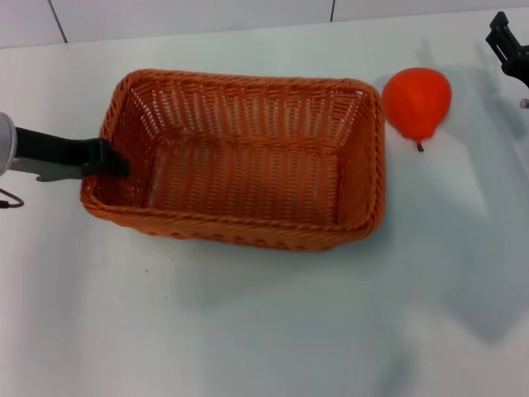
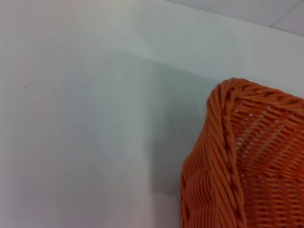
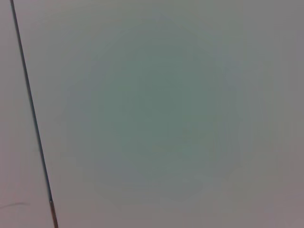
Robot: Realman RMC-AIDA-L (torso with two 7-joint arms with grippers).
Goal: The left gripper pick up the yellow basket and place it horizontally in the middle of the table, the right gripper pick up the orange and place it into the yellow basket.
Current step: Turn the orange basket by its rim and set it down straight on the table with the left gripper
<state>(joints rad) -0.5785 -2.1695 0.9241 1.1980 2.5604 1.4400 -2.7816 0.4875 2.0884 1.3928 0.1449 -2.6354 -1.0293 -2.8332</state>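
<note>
Yellow basket [image 1: 240, 161] sits on the table [image 1: 248, 331] near its middle, long side running left to right, a little closer to the far edge than to the near one. It is woven, more orange-brown than yellow, and nothing lies inside it. The left gripper [image 1: 111, 161] reaches in from the table's left edge and meets the basket at its left short wall, its black fingers at the braided rim; whether the jaws are pinched on that rim or merely resting against it cannot be told. The left wrist view shows one rounded corner of the basket [image 2: 237, 161] over bare white tabletop.

Just beyond the basket's far right corner lies the orange [image 1: 417, 99], close to the rim, with its short dark stem pointing toward the near edge. The right gripper [image 1: 508, 45] hangs by the far right corner of the table, apart from the orange, and its jaws cannot be judged either.
</note>
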